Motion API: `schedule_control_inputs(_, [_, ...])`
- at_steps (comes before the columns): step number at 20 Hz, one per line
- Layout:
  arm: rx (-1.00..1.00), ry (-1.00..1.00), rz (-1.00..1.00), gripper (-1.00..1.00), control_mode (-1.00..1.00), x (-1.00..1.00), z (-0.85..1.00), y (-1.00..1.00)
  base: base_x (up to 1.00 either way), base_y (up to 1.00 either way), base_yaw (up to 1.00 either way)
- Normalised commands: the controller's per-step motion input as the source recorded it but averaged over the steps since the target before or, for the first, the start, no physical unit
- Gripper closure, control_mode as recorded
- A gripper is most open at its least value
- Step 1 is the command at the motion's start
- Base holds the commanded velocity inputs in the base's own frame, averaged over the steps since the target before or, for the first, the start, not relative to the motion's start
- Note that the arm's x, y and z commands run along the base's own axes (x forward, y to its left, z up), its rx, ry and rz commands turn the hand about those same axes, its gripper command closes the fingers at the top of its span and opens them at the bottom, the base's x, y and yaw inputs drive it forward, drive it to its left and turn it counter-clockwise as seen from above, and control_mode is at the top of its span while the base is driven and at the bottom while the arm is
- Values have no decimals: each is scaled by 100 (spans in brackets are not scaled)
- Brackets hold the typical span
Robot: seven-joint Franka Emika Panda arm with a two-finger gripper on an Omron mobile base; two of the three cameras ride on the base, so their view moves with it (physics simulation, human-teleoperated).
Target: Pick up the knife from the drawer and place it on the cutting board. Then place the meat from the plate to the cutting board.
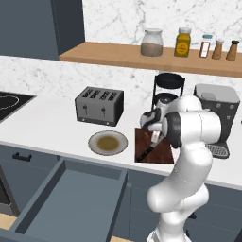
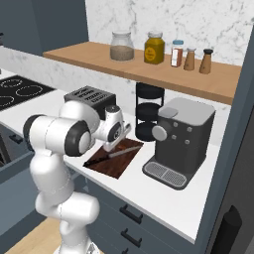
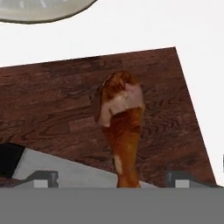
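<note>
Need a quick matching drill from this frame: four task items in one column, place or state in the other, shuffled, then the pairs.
Things:
1. meat
2. plate
3. drawer
4. knife

Places or states:
A. pulled open below the counter, nothing showing inside
B. on the cutting board, between the open gripper's fingertips
C. lying across the cutting board, black handle toward the counter's front edge
D. on the counter between the toaster and the counter's front edge, no meat on it

Pairs: 1-B, 2-D, 3-A, 4-C
</note>
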Motion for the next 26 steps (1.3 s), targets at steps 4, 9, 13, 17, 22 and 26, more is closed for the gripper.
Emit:
schedule_control_inputs(4, [-1, -11, 1, -100, -100, -53, 39, 13, 0, 0, 0])
schedule_control_inputs(9, [-6, -7, 0, -100, -100, -68, 39, 25, 0, 0, 0])
schedule_control_inputs(13, [-9, -9, 0, -100, -100, -78, 65, 26, 0, 0, 0])
schedule_control_inputs(17, [-10, -8, 0, -100, -100, -77, 78, 18, 0, 0, 0])
schedule_control_inputs(22, [-8, -4, 0, -100, -100, -81, 84, 4, 0, 0, 0])
schedule_control_inputs(26, [-9, -5, 0, -100, -100, -81, 86, 1, 0, 0, 0])
